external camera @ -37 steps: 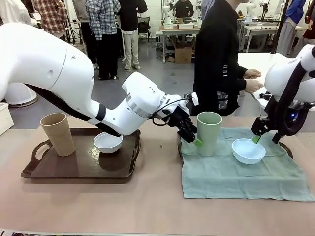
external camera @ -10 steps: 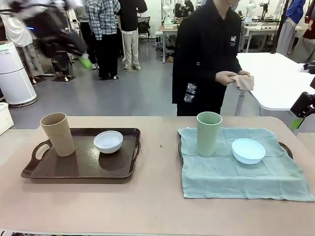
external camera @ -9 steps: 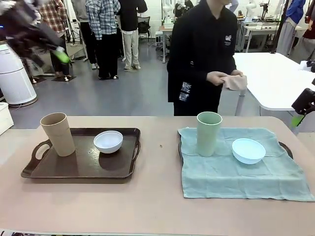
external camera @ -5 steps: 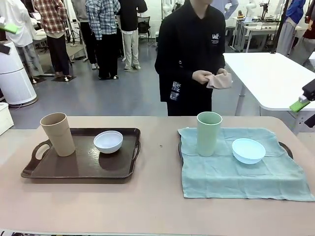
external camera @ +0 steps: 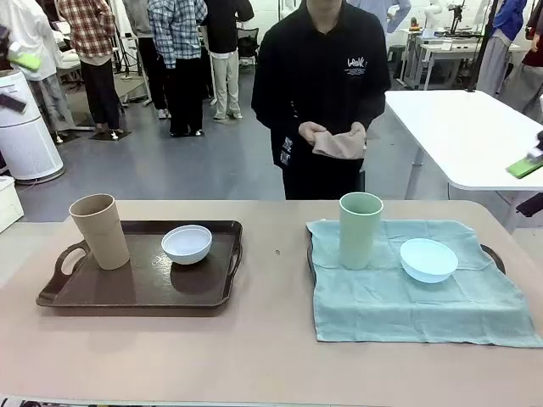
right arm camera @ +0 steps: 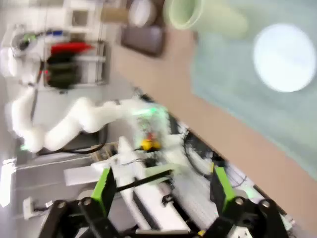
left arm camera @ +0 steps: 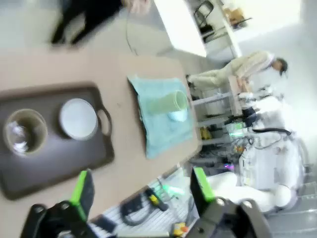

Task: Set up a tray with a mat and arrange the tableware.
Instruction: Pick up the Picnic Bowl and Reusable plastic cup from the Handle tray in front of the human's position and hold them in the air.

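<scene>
Left gripper (left arm camera: 141, 191) spread wide, empty, high above the table. Right gripper (right arm camera: 162, 187) also spread and empty; view blurred. Beige tumbler (external camera: 99, 231) and white bowl (external camera: 187, 243) stand on brown tray (external camera: 136, 292). Green tumbler (external camera: 360, 229) and blue bowl (external camera: 428, 259) stand on mat (external camera: 407, 305), seemingly over a second tray. Since 3.7 s ago both arms have left the tableware, which is unmoved. Person now centred behind the table, holding cloth (external camera: 339, 144).

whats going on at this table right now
The beige tumbler and white bowl sit on the bare brown tray; the pale green tumbler and light blue bowl stand on the green mat. A person at the far side holds a beige cloth. The left gripper and right gripper hang clear of the table, jaws open, empty.
</scene>
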Robot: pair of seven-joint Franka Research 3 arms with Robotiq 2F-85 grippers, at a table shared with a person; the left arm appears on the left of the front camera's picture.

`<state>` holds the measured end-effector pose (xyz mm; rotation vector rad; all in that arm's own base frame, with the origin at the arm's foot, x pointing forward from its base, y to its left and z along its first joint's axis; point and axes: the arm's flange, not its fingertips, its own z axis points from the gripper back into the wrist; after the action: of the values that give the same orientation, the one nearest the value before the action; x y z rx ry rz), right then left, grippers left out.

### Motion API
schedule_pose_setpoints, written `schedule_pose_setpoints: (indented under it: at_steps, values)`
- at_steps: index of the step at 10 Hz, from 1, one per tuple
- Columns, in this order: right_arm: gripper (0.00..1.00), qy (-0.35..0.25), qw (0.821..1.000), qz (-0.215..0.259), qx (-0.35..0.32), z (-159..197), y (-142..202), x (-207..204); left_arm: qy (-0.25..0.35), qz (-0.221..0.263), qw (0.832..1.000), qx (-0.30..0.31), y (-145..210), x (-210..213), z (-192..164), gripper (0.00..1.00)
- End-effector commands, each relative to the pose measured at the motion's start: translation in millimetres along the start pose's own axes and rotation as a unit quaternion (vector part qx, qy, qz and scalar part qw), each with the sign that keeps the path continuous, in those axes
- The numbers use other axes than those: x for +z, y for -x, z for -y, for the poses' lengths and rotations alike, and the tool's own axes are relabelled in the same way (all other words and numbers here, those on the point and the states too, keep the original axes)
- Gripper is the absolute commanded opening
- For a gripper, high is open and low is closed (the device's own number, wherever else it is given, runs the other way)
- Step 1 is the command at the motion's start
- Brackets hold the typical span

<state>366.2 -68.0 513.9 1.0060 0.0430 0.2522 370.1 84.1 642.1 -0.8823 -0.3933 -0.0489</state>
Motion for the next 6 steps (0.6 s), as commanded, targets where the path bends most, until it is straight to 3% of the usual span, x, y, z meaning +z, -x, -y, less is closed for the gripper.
schedule_pose_setpoints:
  at_steps: [1,3,4,5,6]
  values:
    - [1.0,-0.193,0.98,-0.049,-0.028,34.0,-2.5,15.3,0.052,-0.068,0.975,0.205,-12.4,29.0,-65.3,1.0]
    - [1.0,-0.235,0.97,-0.059,-0.018,44.0,1.2,20.6,0.006,-0.104,0.961,0.256,-10.5,39.0,-117.8,1.0]
    - [1.0,-0.289,0.951,-0.108,0.01,41.1,4.0,18.5,0.02,-0.083,0.981,0.173,-3.3,39.5,-107.8,1.0]
    - [1.0,-0.209,0.977,-0.042,-0.008,40.1,15.0,9.9,0.035,-0.086,0.973,0.213,11.1,32.5,-122.2,1.0]
    - [1.0,-0.209,0.977,-0.042,-0.008,40.1,15.0,9.9,0.035,-0.086,0.973,0.213,11.1,32.5,-122.2,1.0]
